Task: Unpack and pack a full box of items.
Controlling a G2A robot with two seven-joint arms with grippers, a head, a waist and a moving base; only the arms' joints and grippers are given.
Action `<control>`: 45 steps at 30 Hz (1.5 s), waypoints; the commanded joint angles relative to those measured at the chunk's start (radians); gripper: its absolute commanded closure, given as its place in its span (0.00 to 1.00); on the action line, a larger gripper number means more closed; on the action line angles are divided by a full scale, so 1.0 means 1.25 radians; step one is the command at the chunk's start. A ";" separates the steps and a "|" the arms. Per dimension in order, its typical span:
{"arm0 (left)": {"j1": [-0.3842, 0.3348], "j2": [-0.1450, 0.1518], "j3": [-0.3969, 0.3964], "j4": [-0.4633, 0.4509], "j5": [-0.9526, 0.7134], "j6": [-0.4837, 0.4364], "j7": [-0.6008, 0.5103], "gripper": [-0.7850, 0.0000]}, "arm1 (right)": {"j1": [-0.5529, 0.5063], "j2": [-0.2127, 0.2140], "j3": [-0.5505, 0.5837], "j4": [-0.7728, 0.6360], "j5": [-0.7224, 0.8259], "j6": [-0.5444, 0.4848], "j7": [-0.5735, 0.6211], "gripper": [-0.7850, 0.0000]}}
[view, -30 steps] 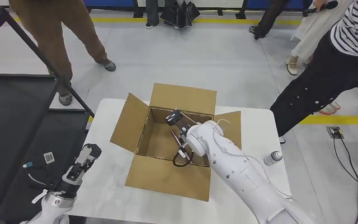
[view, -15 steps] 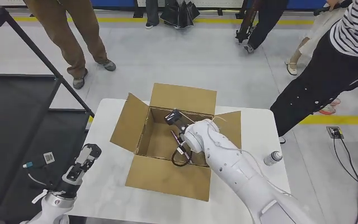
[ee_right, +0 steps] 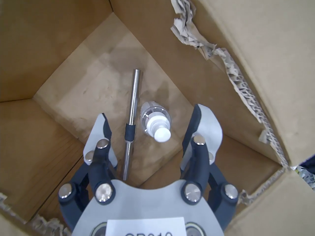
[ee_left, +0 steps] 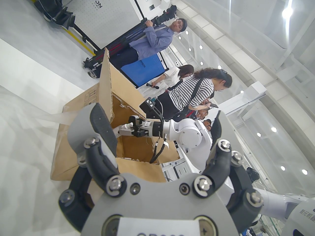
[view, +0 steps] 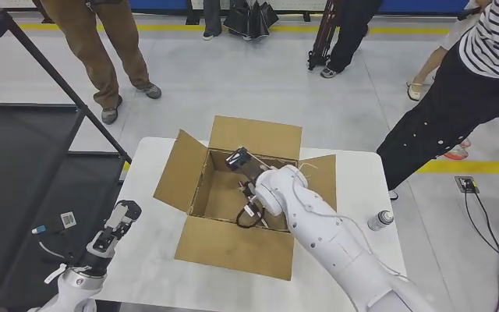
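- The box (view: pixel 234 249) sits mid-worktop (view: pixel 152 226) with all four flaps folded outward. This keeps its mouth clear for an arm to go straight down inside.
- The right arm rises from the worktop's 5 o'clock corner, arches over the box's right wall and pitches its wrist steeply down into the interior.
- The right end effector (ee_right: pixel 151 114) is spread wide and holds nothing. It hangs above a clear bottle (ee_right: pixel 155 114), whose white cap points up at the wrist camera, so the bottle appears to stand upright on the box floor.
- The bottle's cap falls in the gap between the spread jaws, nearer one of them. I judge this to be a line-up for a top-down pick in the unpacking step.
- A metal rod (ee_right: pixel 133 104) lies flat just beside the bottle, apart from it, also in that gap. It could get caught when the jaws shut.
- Another bottle (view: pixel 380 219) stands on the worktop at 3 o'clock of the box, near the edge, probably already unpacked.
- The left arm is parked at 8 o'clock of the box, off the worktop's corner and well away from the cardboard. The left end effector (view: pixel 126 209) is also wide and empty.
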 commanded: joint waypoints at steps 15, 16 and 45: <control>0.000 0.000 0.000 0.000 0.000 0.000 0.000 0.00 | -0.466 0.120 0.469 -0.836 -0.195 -0.007 0.109 0.00; 0.000 0.000 0.000 0.000 0.000 0.000 0.000 0.00 | -0.495 0.124 0.514 -0.868 -0.192 -0.005 0.109 0.00; 0.000 0.000 0.000 0.000 0.000 0.000 0.000 0.00 | -0.482 0.179 0.819 -0.355 -0.056 -0.100 0.088 0.00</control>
